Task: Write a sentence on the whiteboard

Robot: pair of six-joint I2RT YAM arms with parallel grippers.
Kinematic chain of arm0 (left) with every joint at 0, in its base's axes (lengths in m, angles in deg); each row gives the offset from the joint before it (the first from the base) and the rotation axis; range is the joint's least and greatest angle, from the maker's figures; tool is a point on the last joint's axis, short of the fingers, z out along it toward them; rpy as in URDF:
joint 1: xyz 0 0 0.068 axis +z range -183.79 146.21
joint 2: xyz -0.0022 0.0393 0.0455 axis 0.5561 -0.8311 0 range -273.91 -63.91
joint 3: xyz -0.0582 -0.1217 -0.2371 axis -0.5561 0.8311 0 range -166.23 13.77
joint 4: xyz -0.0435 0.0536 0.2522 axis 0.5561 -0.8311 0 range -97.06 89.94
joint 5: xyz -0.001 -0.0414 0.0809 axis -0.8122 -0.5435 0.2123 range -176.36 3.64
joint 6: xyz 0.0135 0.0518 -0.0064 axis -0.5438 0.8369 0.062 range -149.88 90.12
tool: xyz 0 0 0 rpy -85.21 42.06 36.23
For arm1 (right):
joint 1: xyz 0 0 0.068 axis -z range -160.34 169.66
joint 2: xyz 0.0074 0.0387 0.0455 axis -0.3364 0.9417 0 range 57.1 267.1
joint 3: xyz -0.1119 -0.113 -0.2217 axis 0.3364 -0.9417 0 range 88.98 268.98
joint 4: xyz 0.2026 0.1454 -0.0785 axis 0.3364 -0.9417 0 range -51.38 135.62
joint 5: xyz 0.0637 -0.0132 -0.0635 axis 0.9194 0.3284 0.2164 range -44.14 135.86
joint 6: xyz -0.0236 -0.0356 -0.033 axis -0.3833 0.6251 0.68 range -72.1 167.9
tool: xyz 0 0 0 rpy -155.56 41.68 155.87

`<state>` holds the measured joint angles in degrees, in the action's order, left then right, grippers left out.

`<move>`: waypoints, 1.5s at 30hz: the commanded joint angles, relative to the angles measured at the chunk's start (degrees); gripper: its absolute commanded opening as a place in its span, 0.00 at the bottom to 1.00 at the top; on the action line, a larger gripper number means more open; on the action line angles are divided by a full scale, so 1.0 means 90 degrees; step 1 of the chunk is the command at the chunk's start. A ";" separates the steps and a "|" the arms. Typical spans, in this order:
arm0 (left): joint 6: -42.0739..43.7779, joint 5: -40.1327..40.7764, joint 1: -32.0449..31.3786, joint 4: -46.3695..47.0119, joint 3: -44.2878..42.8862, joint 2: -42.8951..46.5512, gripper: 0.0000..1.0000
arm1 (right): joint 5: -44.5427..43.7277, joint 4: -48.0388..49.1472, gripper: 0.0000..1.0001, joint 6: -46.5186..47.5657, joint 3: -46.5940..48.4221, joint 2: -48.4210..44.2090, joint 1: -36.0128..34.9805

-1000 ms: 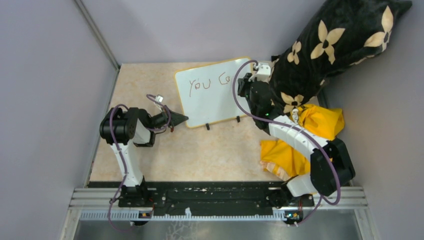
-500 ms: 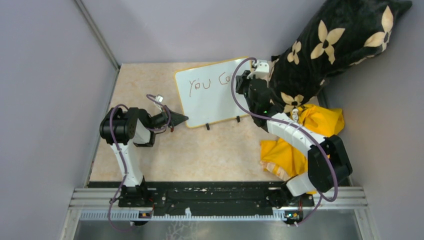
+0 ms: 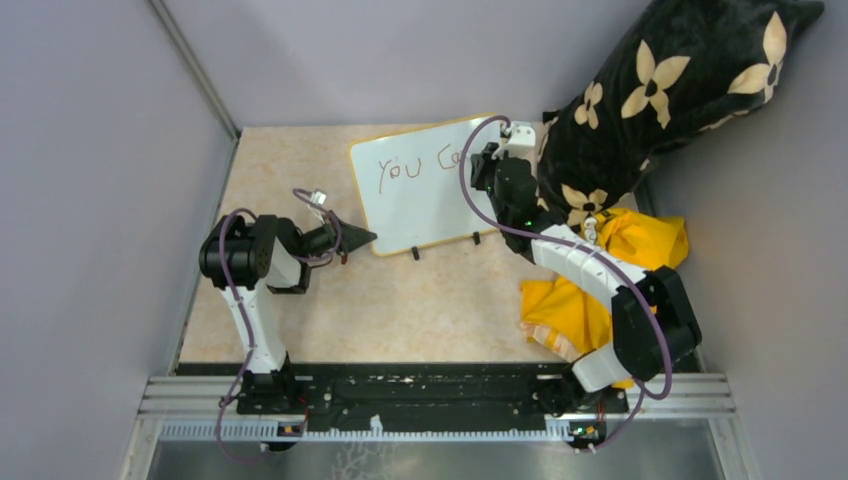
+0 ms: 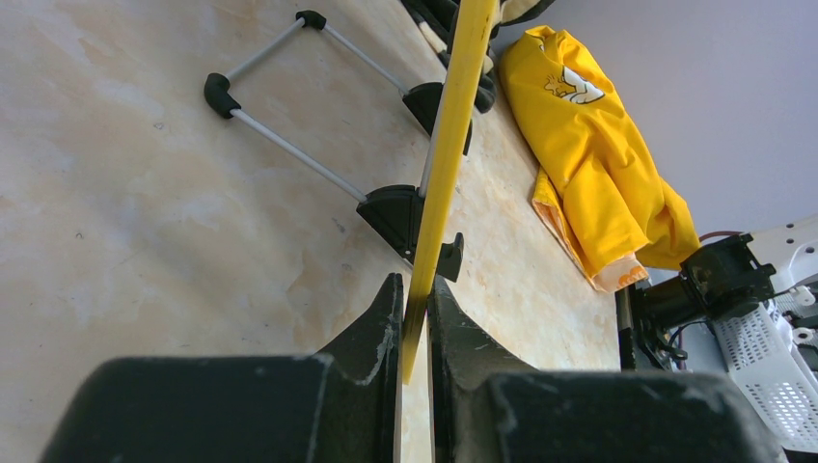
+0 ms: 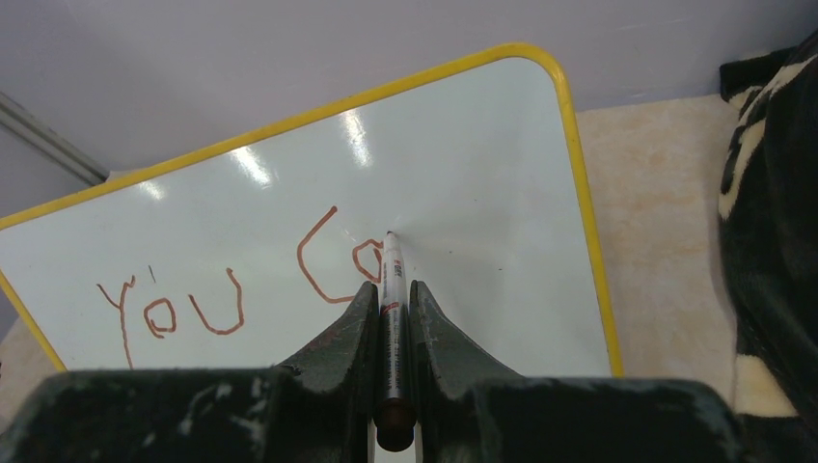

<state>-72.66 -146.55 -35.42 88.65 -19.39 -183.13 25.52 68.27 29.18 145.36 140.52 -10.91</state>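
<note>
- Two arms work at one whiteboard (image 3: pixel 420 190), which stands tilted on the far half of the beige table (image 3: pixel 400 310), between the arms and the back wall.
- Its glossy white face (image 5: pixel 482 174) is turned towards the right arm, and its thin yellow frame (image 4: pixel 444 164) is seen edge-on from the left wrist.
- The left gripper (image 3: pixel 365 238) sits at the board's near left corner. In its wrist view (image 4: pixel 415 285) the two black fingers pinch the yellow edge between them.
- Two small black feet (image 4: pixel 400 212) under the board's lower edge rest on the table, each on a thin metal leg.
- The right gripper (image 3: pixel 497 168) hangs over the board's right part. In its wrist view (image 5: pixel 391 286) the fingers are clamped tight around a slim marker (image 5: pixel 390 328) that points away from the camera.
- The marker's tip touches the white surface at the right side of a small round letter.
- The sentence (image 5: pixel 231 289) in reddish-brown so far reads "You", then a large "C" and that small round letter, all in one line across the upper part of the board (image 3: pixel 415 165).
- A yellow cloth (image 3: pixel 610 270) lies crumpled on the table under the right arm, right of the board.
- A black cushion (image 3: pixel 680 80) with cream flowers leans in the far right corner, just beside the board's right edge.
</note>
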 commanded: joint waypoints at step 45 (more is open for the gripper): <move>-0.0007 0.0003 -0.0050 0.0327 0.0016 -0.0081 0.00 | -0.0083 0.0016 0.00 -0.0030 0.0419 0.0058 0.0187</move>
<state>-72.64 -146.50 -35.68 88.65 -19.39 -183.13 25.43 66.96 28.33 145.78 140.76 -10.28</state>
